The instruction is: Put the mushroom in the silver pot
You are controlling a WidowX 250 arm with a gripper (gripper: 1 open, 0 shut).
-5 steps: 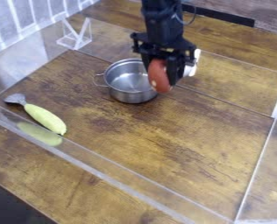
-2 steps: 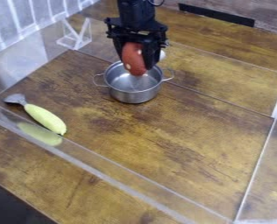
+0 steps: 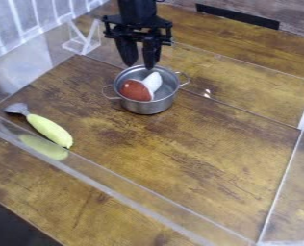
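The mushroom (image 3: 141, 86) lies inside the silver pot (image 3: 144, 91), its red-brown cap at the left and its white stem pointing up toward the right. The pot stands on the wooden table at the upper middle of the camera view. My gripper (image 3: 138, 55) hangs straight down just above the pot's far rim, its black fingers spread apart with nothing between them. The mushroom is free of the fingers.
A yellow-green banana-like item (image 3: 47, 129) lies at the left near a clear acrylic wall's edge. A clear stand (image 3: 82, 38) sits at the back left. Bare wooden tabletop (image 3: 206, 144) stretches to the right and front of the pot.
My gripper carried the mushroom leftward from the pot's right side to over the pot, then opened. The mushroom dropped from the fingers into the pot.
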